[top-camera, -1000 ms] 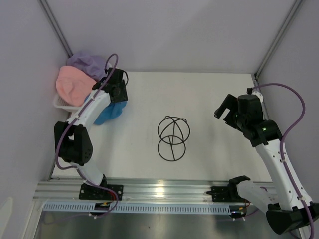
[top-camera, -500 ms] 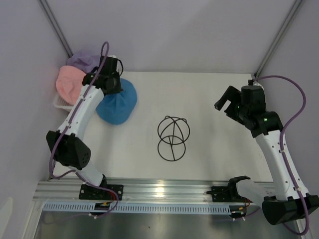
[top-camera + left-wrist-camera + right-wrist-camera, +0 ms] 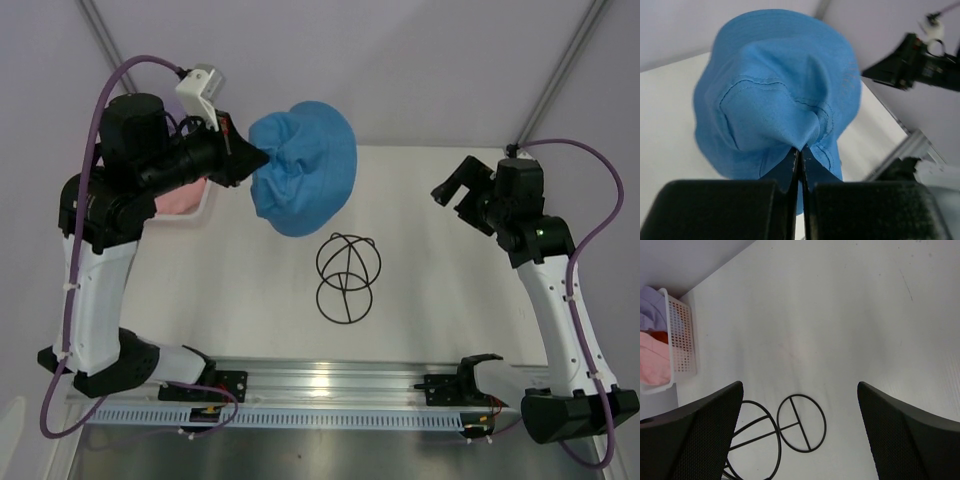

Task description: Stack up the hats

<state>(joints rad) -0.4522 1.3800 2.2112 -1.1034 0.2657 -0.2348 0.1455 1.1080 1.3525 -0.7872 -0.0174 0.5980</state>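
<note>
Evidently soft and light, blue hat (image 3: 303,165) sags beyond the wire stand (image 3: 345,278), crown fold clenched in my left gripper (image 3: 245,158); right gripper (image 3: 452,188) released, empty.

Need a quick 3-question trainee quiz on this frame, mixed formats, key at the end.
1. True or false: the left gripper is shut on the blue hat, which hangs clear of the table.
2. The right gripper is: A) open, holding nothing; B) shut, holding nothing; C) shut on a hat.
3. Fill in: the pink hat lies in the white mesh ____.

Key: 1 true; 2 A; 3 basket.
</note>
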